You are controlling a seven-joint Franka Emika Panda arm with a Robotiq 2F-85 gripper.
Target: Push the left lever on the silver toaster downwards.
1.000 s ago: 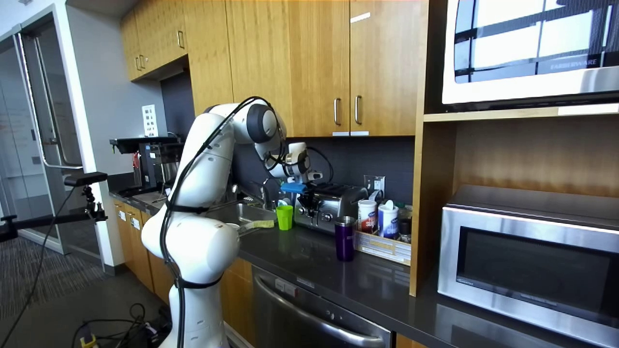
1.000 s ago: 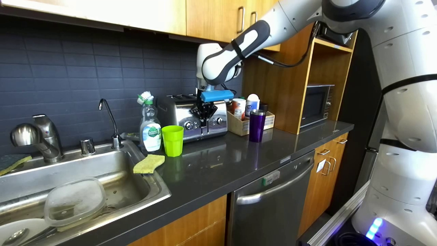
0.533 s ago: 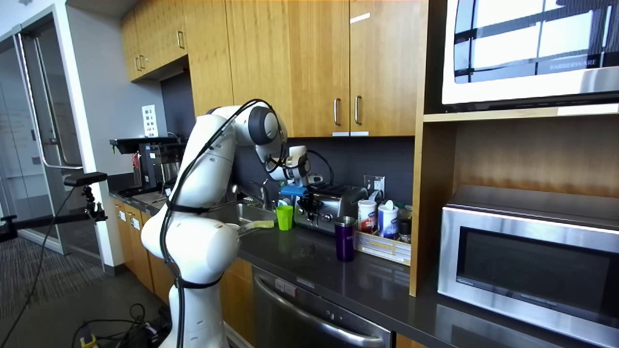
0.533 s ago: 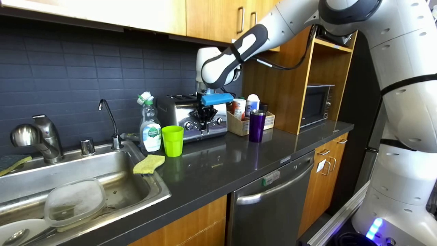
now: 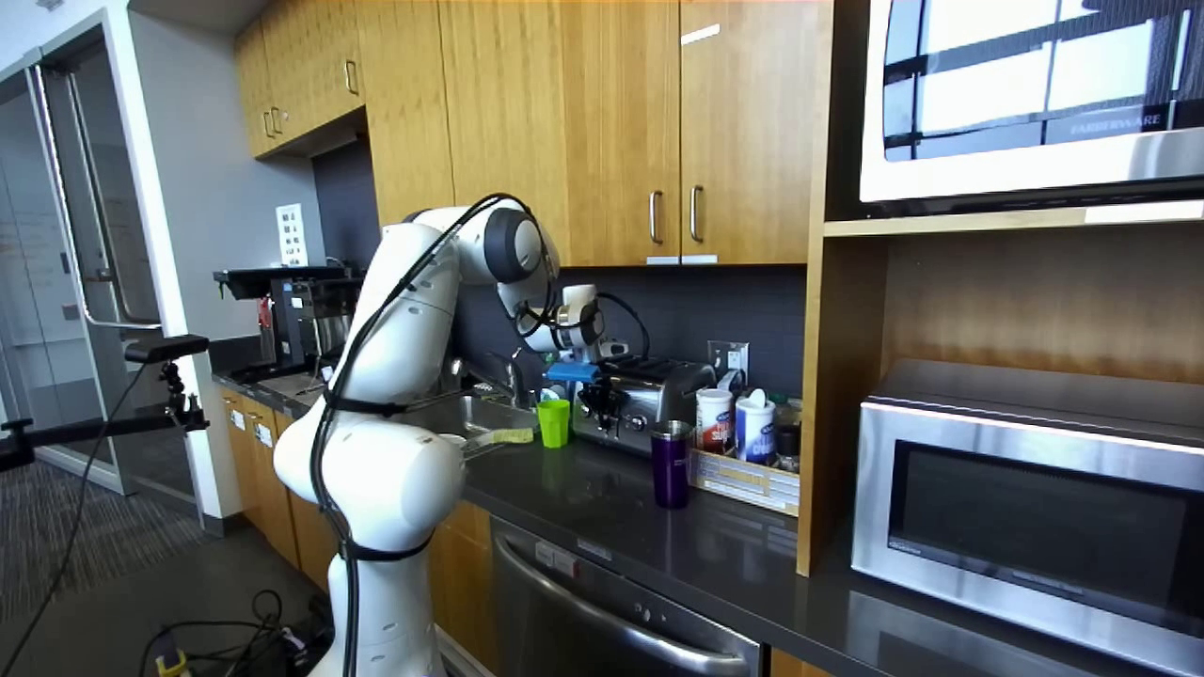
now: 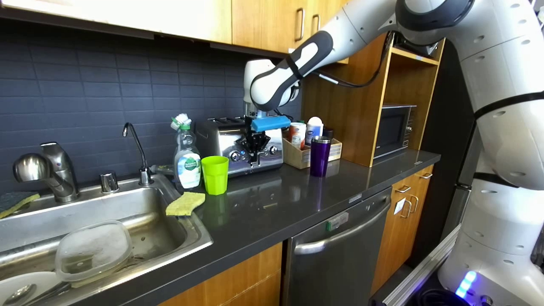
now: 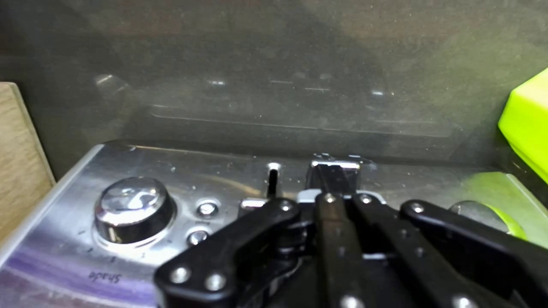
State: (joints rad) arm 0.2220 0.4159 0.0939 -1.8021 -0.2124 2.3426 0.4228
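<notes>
The silver toaster point(image 6: 227, 140) stands on the counter against the backsplash. It also shows in an exterior view point(image 5: 663, 395), and its front fills the wrist view point(image 7: 222, 173) upside down. My gripper point(image 6: 253, 161) points down in front of the toaster, between the two knobs. In the wrist view the fingers point(image 7: 347, 196) are close together and look shut, right over the left lever point(image 7: 335, 164). That lever sits low, near the toaster's bottom edge. The right lever point(image 7: 252, 203) sits higher on the front. Exact contact between fingertips and left lever is hidden by the fingers.
A green cup point(image 6: 215, 175) and a soap bottle point(image 6: 187, 157) stand beside the toaster. A purple tumbler point(image 6: 319, 156) and a wooden box of containers point(image 6: 297, 155) stand on its other side. A sponge point(image 6: 185, 204) lies at the sink edge point(image 6: 199, 244).
My gripper has moved down a little along the toaster's front over the last second, mostly in the first half. Little moves since then. The other objects stay in place.
</notes>
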